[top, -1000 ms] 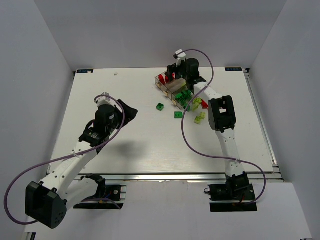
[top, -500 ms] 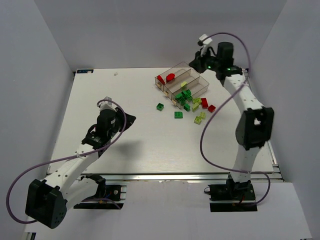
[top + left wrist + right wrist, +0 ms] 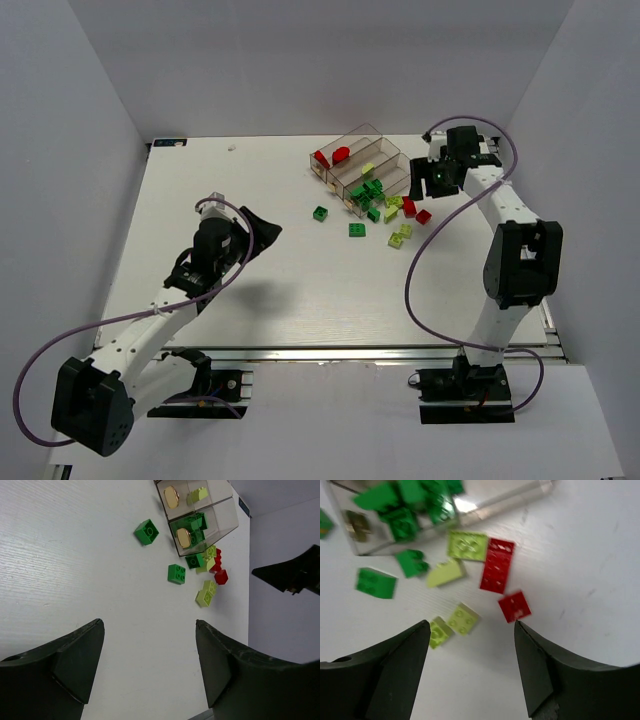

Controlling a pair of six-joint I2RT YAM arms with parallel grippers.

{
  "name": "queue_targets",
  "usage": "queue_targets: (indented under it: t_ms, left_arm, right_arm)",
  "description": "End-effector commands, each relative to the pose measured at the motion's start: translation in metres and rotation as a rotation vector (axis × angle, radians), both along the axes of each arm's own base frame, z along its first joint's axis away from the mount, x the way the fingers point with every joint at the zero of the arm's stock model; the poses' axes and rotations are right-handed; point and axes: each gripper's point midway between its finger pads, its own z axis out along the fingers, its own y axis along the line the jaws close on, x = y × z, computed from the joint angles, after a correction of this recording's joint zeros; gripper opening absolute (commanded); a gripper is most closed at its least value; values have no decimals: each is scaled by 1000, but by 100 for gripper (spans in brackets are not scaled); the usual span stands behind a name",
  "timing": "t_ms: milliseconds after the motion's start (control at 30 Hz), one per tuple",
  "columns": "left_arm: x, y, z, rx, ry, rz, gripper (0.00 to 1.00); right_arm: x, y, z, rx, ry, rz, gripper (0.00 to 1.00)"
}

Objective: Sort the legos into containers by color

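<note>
The containers [image 3: 388, 150] form one clear three-compartment tray at the back right. Red legos [image 3: 341, 154] lie in its far compartment, a lime one [image 3: 368, 168] in the middle, dark green ones [image 3: 372, 189] in the nearest. Loose legos lie in front of it: green [image 3: 320, 213], green [image 3: 357, 230], lime [image 3: 400, 235], red [image 3: 423, 216]. My right gripper [image 3: 428, 182] hovers open over this scatter, with a small red brick [image 3: 515, 606] and lime bricks [image 3: 462, 619] just ahead of its fingertips [image 3: 471, 625]. My left gripper [image 3: 258, 225] stands open and empty at mid-left, far from the bricks [image 3: 176, 573].
A red plate [image 3: 497, 565] and a lime plate [image 3: 467, 545] lie against the tray's end wall [image 3: 505, 505]. The table's right edge rail [image 3: 520, 230] runs close beside the right arm. White walls enclose the table on three sides.
My right arm left the tray, swung to the back right, then came down over the loose bricks right of the tray. The left arm stayed put; its fingers narrowed and spread again.
</note>
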Motion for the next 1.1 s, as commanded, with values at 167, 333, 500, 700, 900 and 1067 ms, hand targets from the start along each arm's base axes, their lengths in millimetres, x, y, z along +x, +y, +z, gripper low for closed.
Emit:
queue_targets:
  t_ms: [167, 333, 500, 700, 900, 1067]
  left_arm:
    - [-6, 3, 14, -31, -42, 3, 83]
    - [-9, 4, 7, -39, -26, 10, 83]
    - [-14, 7, 4, -46, -21, 19, 83]
    - [-15, 7, -2, -46, -12, 18, 83]
    - [-13, 5, -3, -43, -6, 14, 83]
    - [-13, 5, -4, -42, -3, 14, 83]
  right_arm:
    - [-3, -34, -45, -127, 139, -140, 71]
    - [0, -36, -60, -160, 132, 12, 71]
    - [1, -41, -69, -220, 136, 181, 71]
    - [5, -51, -83, -302, 134, 242, 72]
    - [11, -49, -93, -315, 139, 295, 72]
    - [20, -44, -99, -311, 135, 312, 70]
